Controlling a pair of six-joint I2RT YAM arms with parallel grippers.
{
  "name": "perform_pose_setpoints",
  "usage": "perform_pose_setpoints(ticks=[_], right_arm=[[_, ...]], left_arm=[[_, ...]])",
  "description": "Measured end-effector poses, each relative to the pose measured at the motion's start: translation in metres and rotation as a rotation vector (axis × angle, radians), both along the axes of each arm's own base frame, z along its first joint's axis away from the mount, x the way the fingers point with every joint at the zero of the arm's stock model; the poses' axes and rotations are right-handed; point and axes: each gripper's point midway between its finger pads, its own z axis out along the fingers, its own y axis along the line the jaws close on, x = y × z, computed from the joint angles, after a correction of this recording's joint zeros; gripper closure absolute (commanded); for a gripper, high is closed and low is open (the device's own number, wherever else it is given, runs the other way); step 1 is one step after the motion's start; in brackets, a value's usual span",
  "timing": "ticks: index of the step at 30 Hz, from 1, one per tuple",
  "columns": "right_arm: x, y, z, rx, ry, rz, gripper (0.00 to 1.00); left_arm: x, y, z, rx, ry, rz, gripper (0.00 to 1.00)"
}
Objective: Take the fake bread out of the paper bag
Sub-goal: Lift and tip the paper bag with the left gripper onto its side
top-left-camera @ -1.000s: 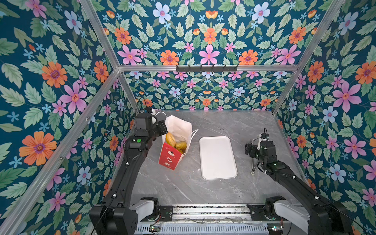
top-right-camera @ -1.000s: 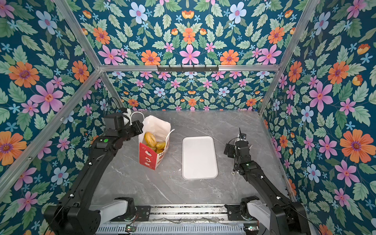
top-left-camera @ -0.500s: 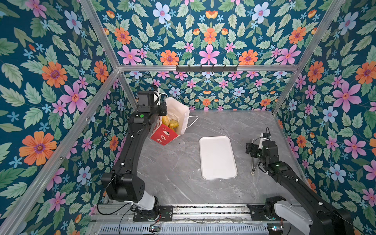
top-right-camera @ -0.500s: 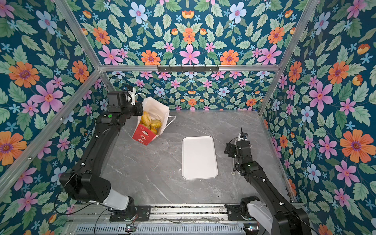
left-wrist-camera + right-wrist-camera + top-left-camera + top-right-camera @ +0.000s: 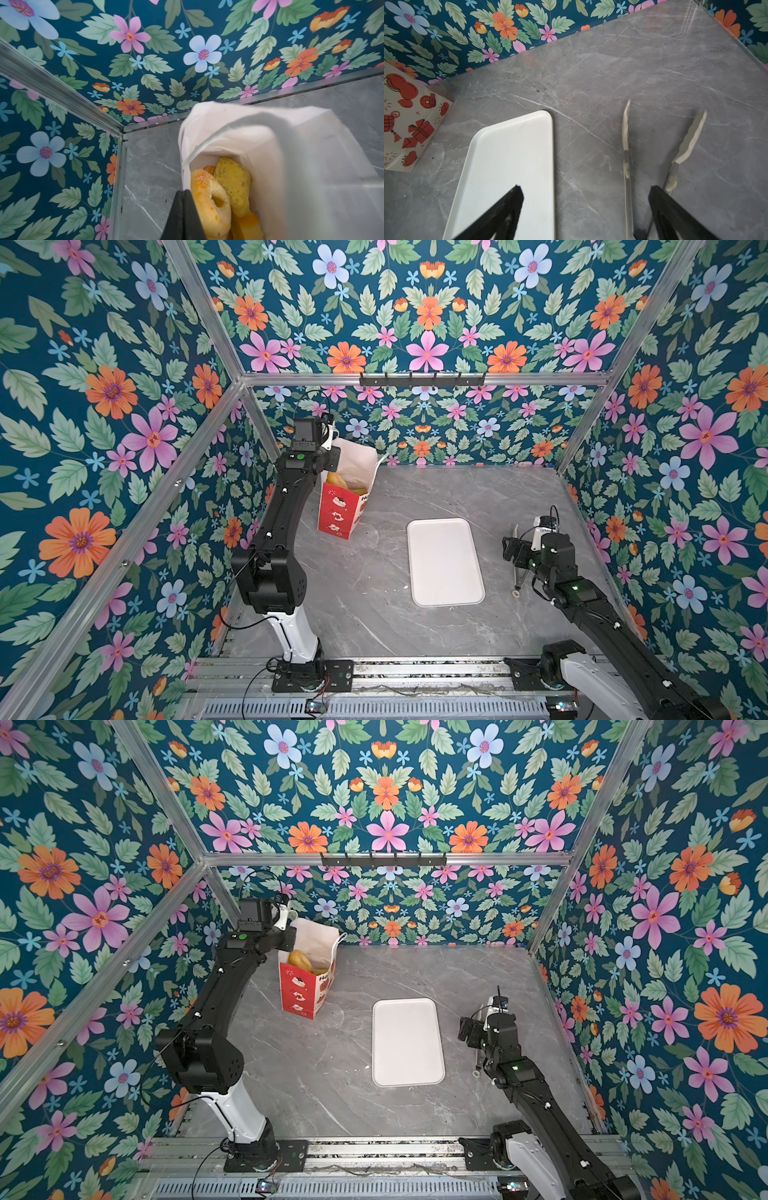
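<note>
Bare tabletop (image 5: pixel 365 572) between paper bag (image 5: pixel 338 510) and tray (image 5: pixel 444 562), tongs (image 5: pixel 625 133) beside tray

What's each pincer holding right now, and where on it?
Left pincer pinches the bag by its top rim. Right pincer is open, empty.

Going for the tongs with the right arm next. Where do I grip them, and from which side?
Grip the tongs across both metal arms, just behind the white tips, coming straight down with the open right gripper. They lie flat on the table in a V, joined end under the gripper, so closing there should squeeze them shut.
</note>
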Motion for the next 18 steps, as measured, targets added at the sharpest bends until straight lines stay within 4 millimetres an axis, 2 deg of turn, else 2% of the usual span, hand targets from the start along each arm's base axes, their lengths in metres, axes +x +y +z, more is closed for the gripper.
perform_pose_setpoints(ticks=[3, 6, 10, 13, 18], right_arm=[[-0.003, -0.001, 0.004, 0.003, -0.010, 0.000, 0.05], [-0.004, -0.001, 0.002, 0.004, -0.004, -0.001, 0.05], [-0.006, -0.001, -0.001, 0.003, 0.006, -0.002, 0.05], [-0.008, -0.001, -0.003, 0.004, 0.014, -0.004, 0.05], [-0.010, -0.002, -0.006, 0.010, 0.019, -0.007, 0.06]], left_arm=[[0.001, 0.008, 0.007, 0.030, -0.016, 0.008, 1.00], [0.003, 0.009, 0.015, 0.060, -0.038, -0.007, 1.00], [0.006, 0.008, 0.016, 0.084, -0.042, -0.024, 1.00], [0.007, 0.008, 0.008, 0.098, -0.030, -0.033, 1.00], [0.001, 0.003, -0.022, 0.072, 0.019, -0.058, 1.00]])
